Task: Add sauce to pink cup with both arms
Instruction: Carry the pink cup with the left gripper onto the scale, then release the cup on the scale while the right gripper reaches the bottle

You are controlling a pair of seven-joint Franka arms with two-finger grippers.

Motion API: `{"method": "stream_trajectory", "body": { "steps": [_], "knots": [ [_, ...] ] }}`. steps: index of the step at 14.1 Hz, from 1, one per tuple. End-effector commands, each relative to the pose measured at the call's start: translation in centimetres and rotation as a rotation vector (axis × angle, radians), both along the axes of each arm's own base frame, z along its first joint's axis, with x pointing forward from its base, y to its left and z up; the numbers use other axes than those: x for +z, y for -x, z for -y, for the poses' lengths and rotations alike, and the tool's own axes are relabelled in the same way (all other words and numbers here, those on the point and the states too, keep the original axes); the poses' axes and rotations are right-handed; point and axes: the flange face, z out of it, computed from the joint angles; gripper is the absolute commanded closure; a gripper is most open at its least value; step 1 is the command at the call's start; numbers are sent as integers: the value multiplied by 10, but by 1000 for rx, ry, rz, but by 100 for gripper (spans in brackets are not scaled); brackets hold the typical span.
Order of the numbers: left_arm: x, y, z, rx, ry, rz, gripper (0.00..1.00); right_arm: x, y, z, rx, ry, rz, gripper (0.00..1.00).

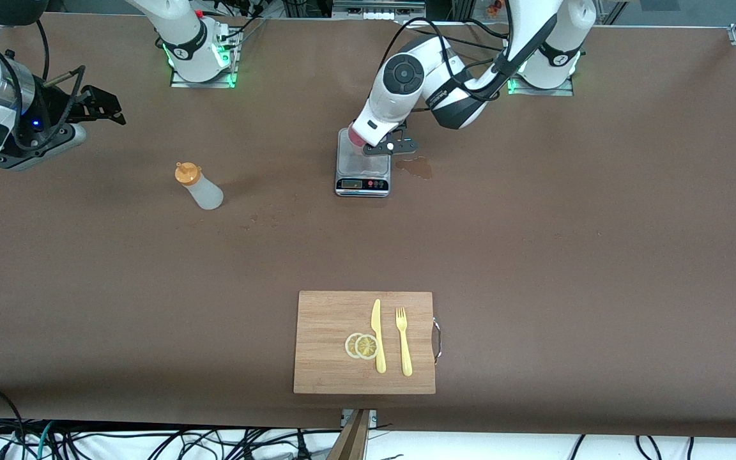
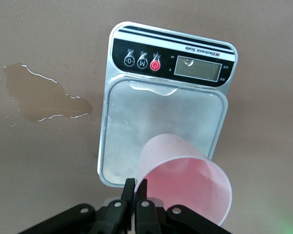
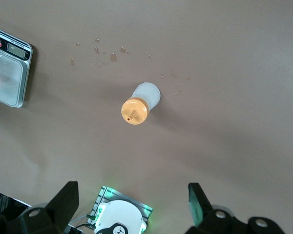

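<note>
You are pinching the pink cup (image 2: pixel 185 183) rim over the scale (image 2: pixel 161 126) in the closed left claw (image 2: pixel 136 192); your right claw (image 3: pixel 132 204), gaping empty above the sauce (image 1: pixel 199 186), is needing descent

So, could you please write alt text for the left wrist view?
The left gripper, shut on the pink cup's rim, holds the cup over a grey kitchen scale. A puddle of brown liquid lies on the brown table beside the scale.
</note>
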Motion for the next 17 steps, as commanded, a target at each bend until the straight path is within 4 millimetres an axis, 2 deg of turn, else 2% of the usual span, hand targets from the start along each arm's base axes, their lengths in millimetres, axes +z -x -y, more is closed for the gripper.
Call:
{"method": "stream_trajectory", "body": {
  "steps": [1,4,7,9,12,13,15,17],
  "knots": [
    [0,-5,3,10,-14,28,1,4,1,1,-5,17,-5,0],
    [8,-8,2,17,-12,40,0,0,0,3,103,-13,-2,0],
    [35,-14,-4,23,-17,82,0,-9,-5,17,297,-80,-1,0],
    [68,-20,-10,1,-72,83,0,-19,-8,30,358,-131,-7,0],
    [131,-51,-27,-70,-171,6,0,-38,-13,51,438,-201,-14,0],
    [150,-63,-39,-99,-182,-12,0,-47,-14,57,467,-245,-13,0],
    [180,-97,-75,-133,-181,-41,0,-66,-16,74,528,-345,-6,0],
    [202,-123,-112,-172,-174,-70,0,-88,-17,93,578,-452,9,0]
  ]
}}
